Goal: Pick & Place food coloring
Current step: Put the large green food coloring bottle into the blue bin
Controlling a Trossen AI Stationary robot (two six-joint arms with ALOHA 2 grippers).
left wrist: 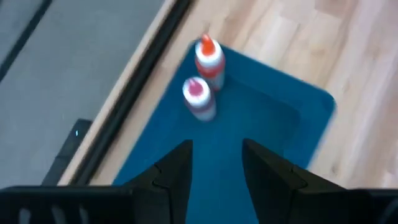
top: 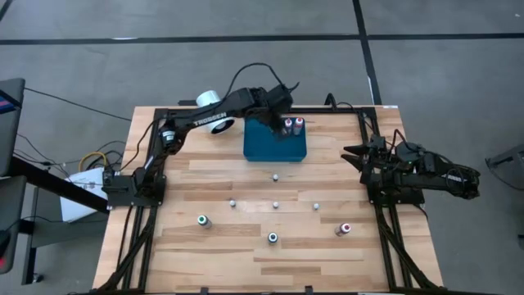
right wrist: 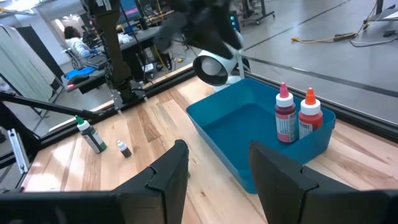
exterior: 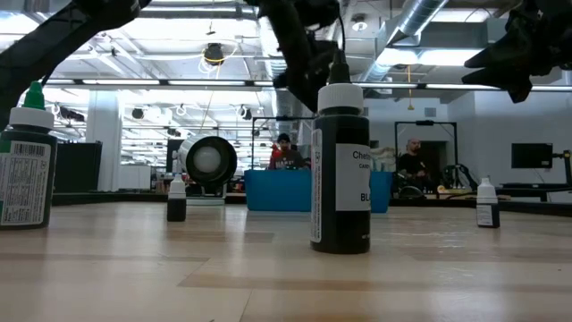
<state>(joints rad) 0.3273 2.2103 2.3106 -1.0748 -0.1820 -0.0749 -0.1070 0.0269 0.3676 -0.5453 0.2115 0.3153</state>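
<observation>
Two food coloring bottles (top: pixel 293 124), one pink-topped and one orange-topped, stand upright on their bases in the far right corner of the blue tray (top: pixel 266 147); the left wrist view shows them too (left wrist: pixel 204 78). My left gripper (left wrist: pixel 216 163) hangs open above the tray, short of those bottles, with only the tray floor showing between its fingers. Two green-topped bottles (top: pixel 202 220) (top: pixel 273 238) and a red-topped one (top: pixel 344 229) stand on the near part of the table. My right gripper (right wrist: pixel 217 174) waits open at the table's right edge (top: pixel 360 156), pointing toward the tray.
A white cylinder (top: pixel 214 115) lies just left of the tray at the far edge. Several tiny white-capped dark bottles (top: pixel 275 175) (top: pixel 232 202) (top: pixel 316 206) stand mid-table. In the low view one dark bottle (exterior: pixel 340 170) stands close to the camera.
</observation>
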